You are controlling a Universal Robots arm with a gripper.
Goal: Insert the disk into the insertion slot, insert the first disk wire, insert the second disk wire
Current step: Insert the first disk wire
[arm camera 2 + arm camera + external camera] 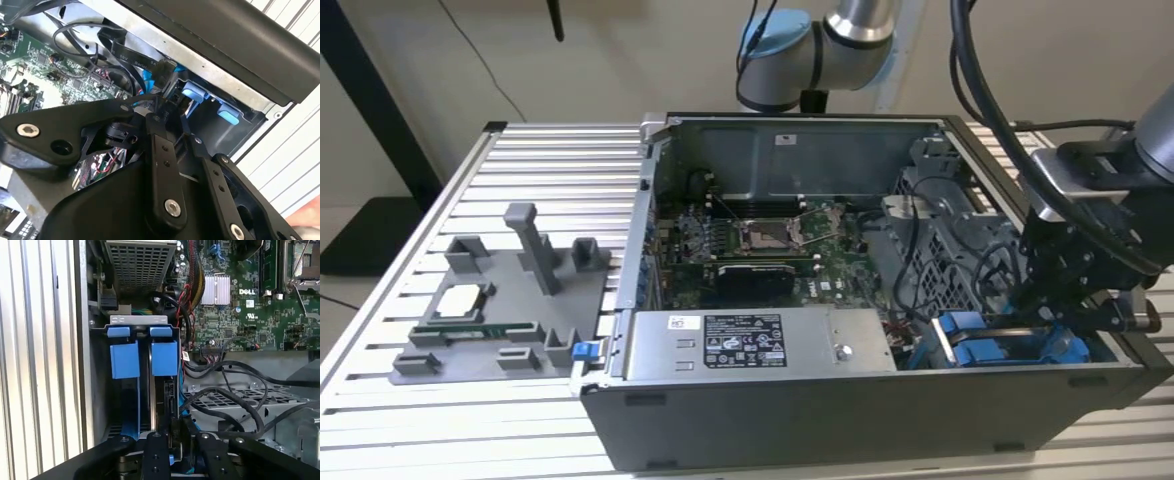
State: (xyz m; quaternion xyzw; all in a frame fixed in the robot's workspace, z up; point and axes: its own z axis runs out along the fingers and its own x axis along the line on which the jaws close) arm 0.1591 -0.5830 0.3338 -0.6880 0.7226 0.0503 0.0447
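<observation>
An open computer case (854, 420) sits on a ribbed metal worktop (547, 160). 1 robot arm reaches down into the corner of the case at the exterior view's right. The pincer (1051, 325) hangs just over a slot (1001, 348) of grey sheet metal with bright blue plastic fittings.

In the first wrist view the pincer (176, 434) points straight at this slot (137, 320). The disk (164, 400) stands on edge inside the slot, directly ahead of the fingertips, with 2 blue tabs at its far end. The pincer is narrow. Its 2 fingers are spread apart at a small black plug (175, 424) that sits against the near edge of the disk.

In the second wrist view the pincer (154, 111) has its tips spread apart. A flat black cable (135, 56) and a blue cable (147, 82) run just beyond them.

Loose black cables (240, 397) loop close beside the pincer, over a perforated grey plate. A green circuit board (240, 305) lies farther ahead of the pincer, past the slot.

In the exterior view a grey box (747, 345) with a white label lies just beside the pincer, toward the exterior view's left. Well apart from the pincer, outside the case, a grey tray (494, 310) of small parts rests on the worktop.
</observation>
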